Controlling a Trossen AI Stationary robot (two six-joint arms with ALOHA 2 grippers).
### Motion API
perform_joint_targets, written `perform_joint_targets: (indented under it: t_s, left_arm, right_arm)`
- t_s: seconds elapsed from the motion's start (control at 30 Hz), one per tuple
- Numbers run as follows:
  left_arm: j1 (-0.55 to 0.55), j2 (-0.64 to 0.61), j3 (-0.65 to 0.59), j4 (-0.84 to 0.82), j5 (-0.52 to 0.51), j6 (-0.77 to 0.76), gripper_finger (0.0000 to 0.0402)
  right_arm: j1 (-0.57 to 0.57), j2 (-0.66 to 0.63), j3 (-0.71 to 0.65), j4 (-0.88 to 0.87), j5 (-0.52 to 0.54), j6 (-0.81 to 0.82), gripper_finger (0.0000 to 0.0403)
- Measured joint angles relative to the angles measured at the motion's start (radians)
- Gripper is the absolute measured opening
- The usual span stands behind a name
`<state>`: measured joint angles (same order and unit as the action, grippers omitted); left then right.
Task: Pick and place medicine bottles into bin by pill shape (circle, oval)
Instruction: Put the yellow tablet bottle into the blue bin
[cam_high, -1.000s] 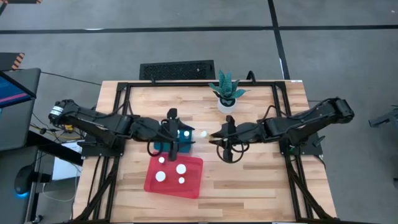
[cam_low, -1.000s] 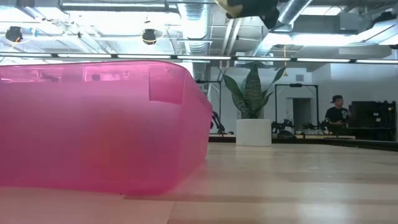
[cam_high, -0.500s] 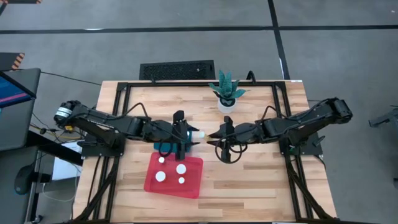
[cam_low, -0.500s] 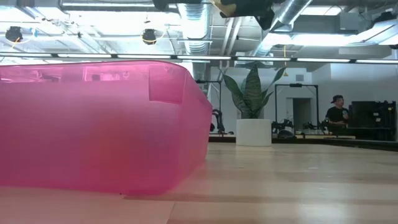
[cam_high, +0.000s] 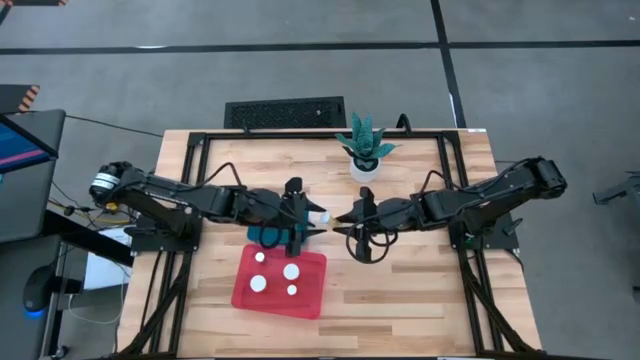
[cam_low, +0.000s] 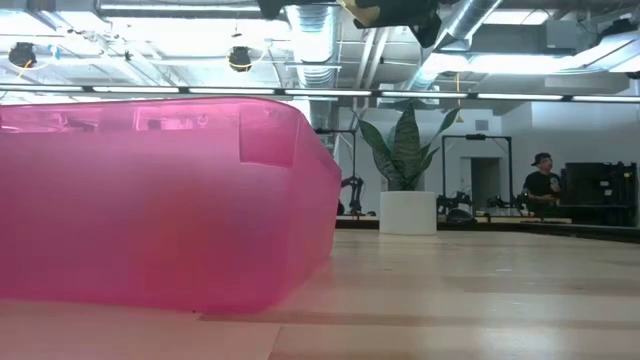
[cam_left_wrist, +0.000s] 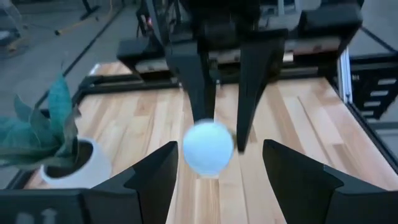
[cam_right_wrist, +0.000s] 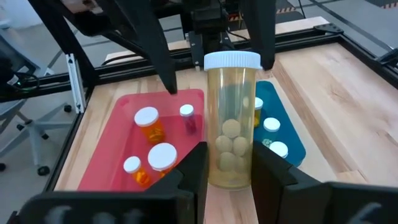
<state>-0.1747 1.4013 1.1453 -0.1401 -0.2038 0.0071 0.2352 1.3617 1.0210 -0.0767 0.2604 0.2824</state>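
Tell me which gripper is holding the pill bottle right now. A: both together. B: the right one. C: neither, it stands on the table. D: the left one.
B: in the right wrist view the bottle stands clamped between the right gripper's own fingers, while the left gripper is open, its fingers clear on either side of the white cap.

Translucent plastic bottle (cam_right_wrist: 231, 143); glossy pink plastic bin (cam_low: 160, 200); planked wood table (cam_high: 420, 290).
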Motion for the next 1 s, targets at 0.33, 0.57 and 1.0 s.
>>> perform_joint_targets:
  t_s: [0.33,0.57,1.0]
  left_arm:
    - [0.025,0.008,0.000,0.027,0.066,-0.008,0.0222]
    - [0.033,0.008,0.000,0.023,0.110,-0.007,0.0183]
    - [0.035,0.008,0.000,0.026,0.133,-0.001,0.0138]
  right_arm:
    - [0.000,0.001,0.000,-0.007,-0.015,-0.003,0.0102]
    - [0.000,0.001,0.000,-0.013,-0.024,-0.003,0.0102]
    - [0.001,0.001,0.000,-0.018,-0.032,-0.022,0.0102]
